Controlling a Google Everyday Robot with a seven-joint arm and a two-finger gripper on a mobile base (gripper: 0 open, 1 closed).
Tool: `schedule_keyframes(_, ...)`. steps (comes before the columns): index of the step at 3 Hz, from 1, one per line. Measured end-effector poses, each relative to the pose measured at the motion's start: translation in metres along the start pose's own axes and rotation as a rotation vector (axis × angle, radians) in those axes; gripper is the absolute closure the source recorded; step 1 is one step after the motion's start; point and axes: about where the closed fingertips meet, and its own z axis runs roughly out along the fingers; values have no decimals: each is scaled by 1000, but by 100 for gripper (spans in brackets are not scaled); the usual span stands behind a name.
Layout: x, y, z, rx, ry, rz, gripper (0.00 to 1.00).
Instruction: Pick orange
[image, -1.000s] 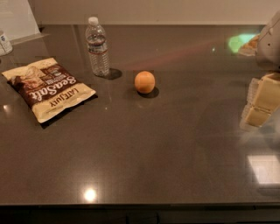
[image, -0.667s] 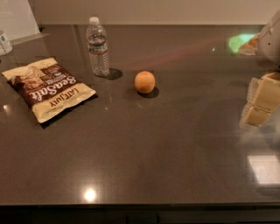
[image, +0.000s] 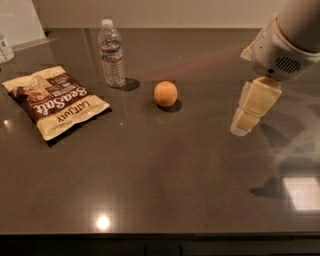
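The orange (image: 165, 93) is a small round fruit resting on the dark table (image: 165, 175), a little right of the water bottle. My gripper (image: 246, 116) hangs from the white arm (image: 285, 40) at the right of the view. It is above the table, well to the right of the orange and apart from it. It holds nothing that I can see.
A clear water bottle (image: 112, 54) stands upright left of the orange. A brown and cream snack bag (image: 54, 100) lies flat at the left. A white object (image: 5, 48) sits at the far left edge. The table's front edge runs along the bottom.
The arm and gripper have moved left, further into view and closer to the orange. The orange, bottle and bag have not moved.
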Motion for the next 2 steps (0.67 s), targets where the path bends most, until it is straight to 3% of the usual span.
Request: schedule_keyframes(2,-62,-24,63,-49,-105,48,0)
